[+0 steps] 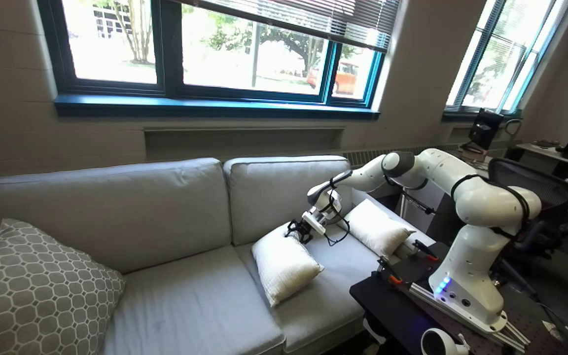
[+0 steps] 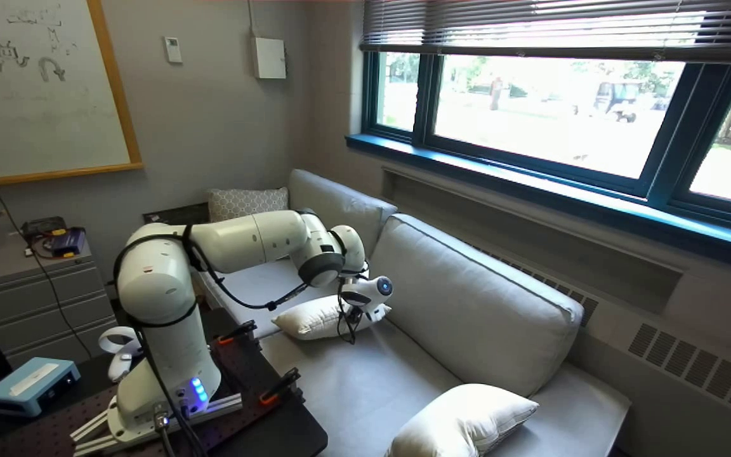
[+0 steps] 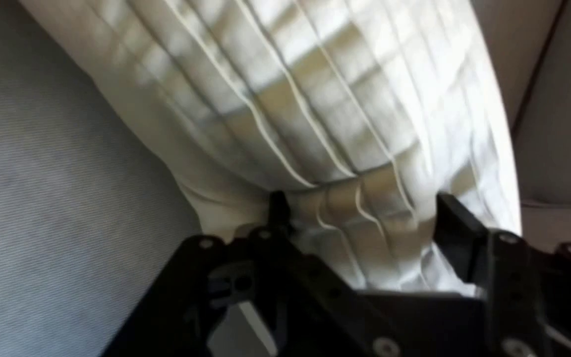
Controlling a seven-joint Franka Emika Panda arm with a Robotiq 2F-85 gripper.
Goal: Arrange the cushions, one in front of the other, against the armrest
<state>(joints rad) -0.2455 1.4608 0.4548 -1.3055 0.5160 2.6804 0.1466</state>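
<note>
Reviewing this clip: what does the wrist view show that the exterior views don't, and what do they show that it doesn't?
Only the wrist view: kinked seam lines on the cream-white cushion at the gripper, between its fingertips.
Only the exterior views: the second cushion, the lattice-patterned pillow, a window and the arm's base.
In all three: the gripper, the cream-white cushion at it and the grey sofa.

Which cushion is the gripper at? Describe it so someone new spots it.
Find the light grey sofa below the wide window. Near the middle of its seat lies a puffy cream-white cushion, the gripper at one edge. The gripper sets it apart from the matching cushion beside the armrest; colour, from the grey lattice-patterned pillow.
</note>
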